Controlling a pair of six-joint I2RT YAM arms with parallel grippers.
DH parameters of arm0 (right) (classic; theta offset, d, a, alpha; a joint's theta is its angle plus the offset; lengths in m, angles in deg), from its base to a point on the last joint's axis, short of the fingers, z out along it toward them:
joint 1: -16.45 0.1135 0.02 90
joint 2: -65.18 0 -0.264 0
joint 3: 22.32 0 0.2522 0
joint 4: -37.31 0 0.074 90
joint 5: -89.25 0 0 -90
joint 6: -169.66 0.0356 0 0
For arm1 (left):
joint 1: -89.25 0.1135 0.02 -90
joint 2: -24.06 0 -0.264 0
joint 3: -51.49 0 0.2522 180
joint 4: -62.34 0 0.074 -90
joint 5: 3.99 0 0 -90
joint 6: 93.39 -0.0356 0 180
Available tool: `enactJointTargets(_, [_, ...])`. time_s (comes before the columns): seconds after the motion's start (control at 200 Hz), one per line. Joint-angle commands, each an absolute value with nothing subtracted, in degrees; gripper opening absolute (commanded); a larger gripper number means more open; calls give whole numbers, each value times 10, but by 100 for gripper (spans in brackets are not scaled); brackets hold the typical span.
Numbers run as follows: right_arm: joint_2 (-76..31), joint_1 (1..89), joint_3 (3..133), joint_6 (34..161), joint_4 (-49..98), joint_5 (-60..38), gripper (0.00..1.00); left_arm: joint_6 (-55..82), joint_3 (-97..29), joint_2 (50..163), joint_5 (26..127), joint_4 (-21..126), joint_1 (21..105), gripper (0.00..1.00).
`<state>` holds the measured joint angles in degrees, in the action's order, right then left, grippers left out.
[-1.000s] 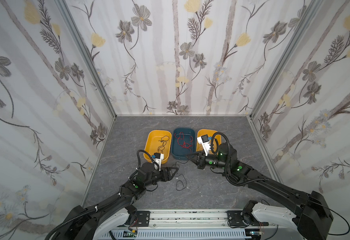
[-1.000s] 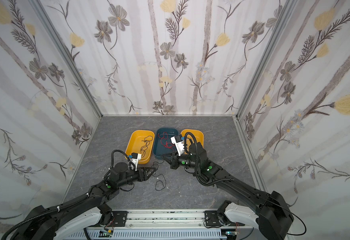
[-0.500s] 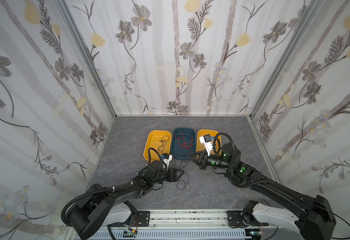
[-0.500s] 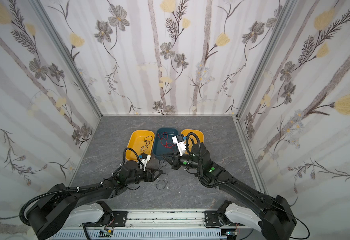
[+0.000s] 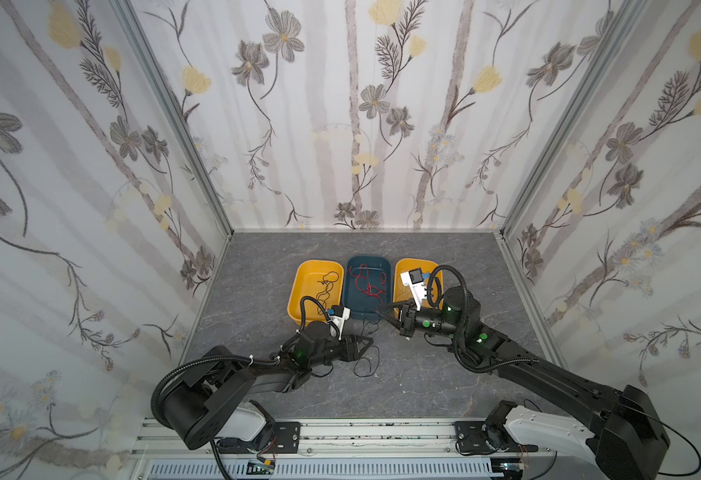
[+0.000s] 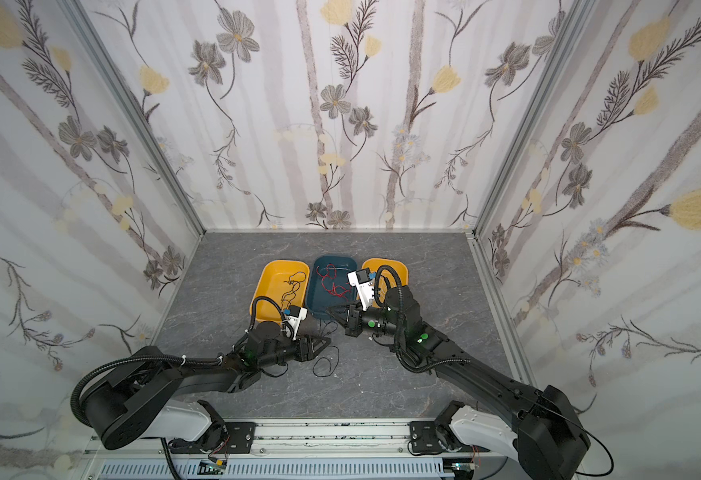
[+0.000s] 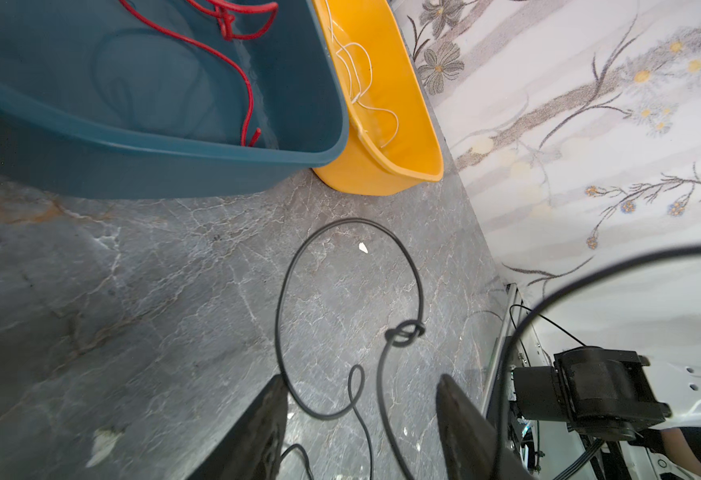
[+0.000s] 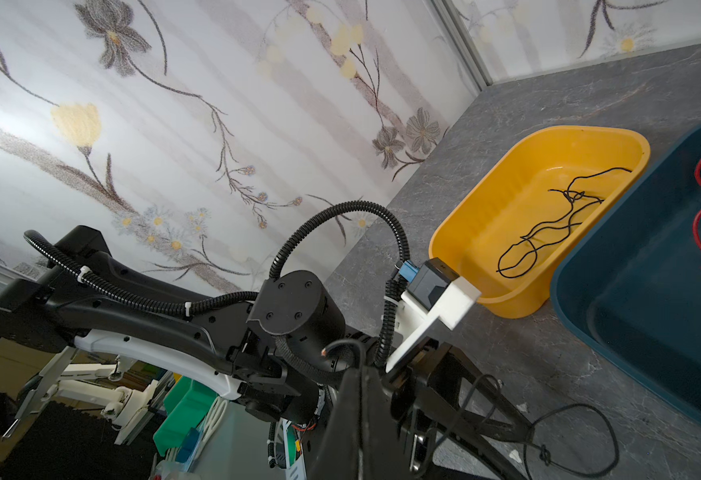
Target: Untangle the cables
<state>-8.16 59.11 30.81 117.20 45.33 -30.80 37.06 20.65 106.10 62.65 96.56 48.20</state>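
Clenching the thin knotted black cable (image 7: 402, 332), your right gripper (image 8: 359, 374) hid the pinch; your left gripper (image 7: 361, 384), released, straddled its loops at six o'clock of the teal plastic tray (image 5: 357, 301); your right arm (image 5: 506, 361) covered the yellow plastic tray (image 5: 419, 266).

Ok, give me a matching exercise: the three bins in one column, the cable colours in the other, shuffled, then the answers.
Bins:
1. blue bin
2. yellow bin nearer the left arm
3. yellow bin nearer the right arm

Lying inside:
A. white cable
B. red cable
C. black cable

Pairs: 1-B, 2-C, 3-A.
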Motion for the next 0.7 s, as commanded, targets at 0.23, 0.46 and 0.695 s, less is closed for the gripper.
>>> enactJointTargets(0.23, [-91,592,293,1169,467,-282,0,401,178,1073,614,1039,479,31])
enactJointTargets(0.46, [-90,592,293,1163,462,-274,0,371,170,1032,641,954,477,10])
enactJointTargets(0.695, [-87,592,292,1157,456,-272,0,342,171,970,671,878,478,0])
